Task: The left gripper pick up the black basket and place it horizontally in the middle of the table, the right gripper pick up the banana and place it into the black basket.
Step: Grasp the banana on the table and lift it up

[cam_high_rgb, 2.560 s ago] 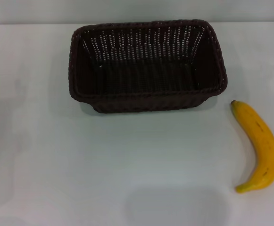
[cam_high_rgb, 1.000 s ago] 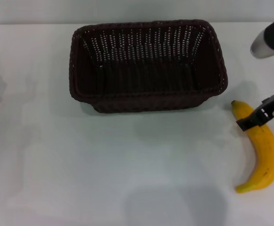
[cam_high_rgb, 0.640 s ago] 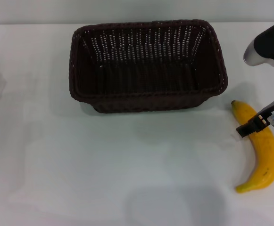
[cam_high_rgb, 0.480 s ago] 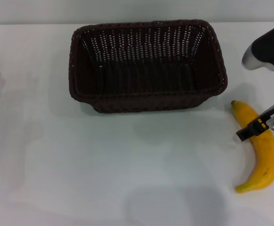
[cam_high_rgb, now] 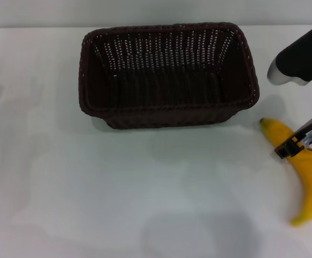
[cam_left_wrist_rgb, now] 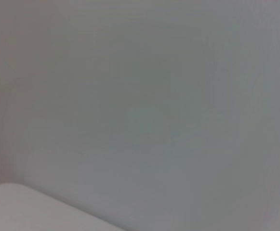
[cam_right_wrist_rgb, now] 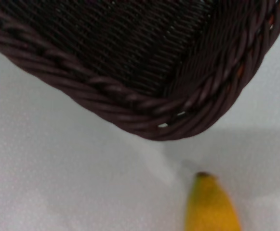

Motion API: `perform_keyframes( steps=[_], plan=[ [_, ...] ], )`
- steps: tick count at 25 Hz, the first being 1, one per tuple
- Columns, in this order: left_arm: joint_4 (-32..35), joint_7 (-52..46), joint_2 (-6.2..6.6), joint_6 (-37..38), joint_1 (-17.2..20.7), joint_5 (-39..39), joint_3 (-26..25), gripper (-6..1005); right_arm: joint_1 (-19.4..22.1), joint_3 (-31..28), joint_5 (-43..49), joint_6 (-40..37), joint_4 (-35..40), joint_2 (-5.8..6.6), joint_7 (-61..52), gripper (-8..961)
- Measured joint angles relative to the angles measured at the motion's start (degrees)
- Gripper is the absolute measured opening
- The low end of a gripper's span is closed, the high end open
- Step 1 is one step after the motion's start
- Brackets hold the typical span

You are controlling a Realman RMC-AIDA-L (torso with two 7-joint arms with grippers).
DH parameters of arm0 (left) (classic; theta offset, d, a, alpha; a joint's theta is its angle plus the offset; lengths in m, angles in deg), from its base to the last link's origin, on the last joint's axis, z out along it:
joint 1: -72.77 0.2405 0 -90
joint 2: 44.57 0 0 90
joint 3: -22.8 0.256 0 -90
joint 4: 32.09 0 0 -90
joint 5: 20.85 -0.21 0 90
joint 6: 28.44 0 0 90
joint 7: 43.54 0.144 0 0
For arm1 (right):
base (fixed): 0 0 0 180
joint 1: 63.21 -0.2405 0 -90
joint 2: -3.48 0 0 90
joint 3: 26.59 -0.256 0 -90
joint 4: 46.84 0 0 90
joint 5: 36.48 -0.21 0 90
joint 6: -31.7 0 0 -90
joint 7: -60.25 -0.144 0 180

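Observation:
The black basket (cam_high_rgb: 168, 75) stands upright on the white table (cam_high_rgb: 118, 183), its long side across the head view, in the back middle. To its right the yellow banana (cam_high_rgb: 306, 172) lies on the table, its dark stem end toward the basket's near right corner. My right gripper (cam_high_rgb: 298, 142) reaches in from the right edge and is down on the banana's upper half. The right wrist view looks at the basket's braided corner (cam_right_wrist_rgb: 154, 110) with the banana's tip (cam_right_wrist_rgb: 209, 204) just beyond it. The left gripper is out of view.
The left wrist view holds only a plain grey surface and a white corner (cam_left_wrist_rgb: 14, 207). A grey wall (cam_high_rgb: 145, 11) runs behind the table's far edge.
The right arm came in from the right and lowered onto the banana. The banana's far end has swung out to the right and its stem end shifted slightly left. The basket has stayed put.

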Motion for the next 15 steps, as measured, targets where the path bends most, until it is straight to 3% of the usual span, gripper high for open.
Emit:
perform_keyframes(
  steps=[6, 15],
  plan=[
    [0.47, -0.12, -0.05, 0.00, 0.10, 1.78, 0.00, 884, -0.02, -0.65, 0.34, 0.75, 0.99, 0.32, 0.84, 503],
    [0.47, -0.20, -0.07, -0.18, 0.07, 1.99, 0.00, 883, 1.08, -8.56, 11.04, -1.44, 4.46, 0.38, 4.02, 471]
  ],
)
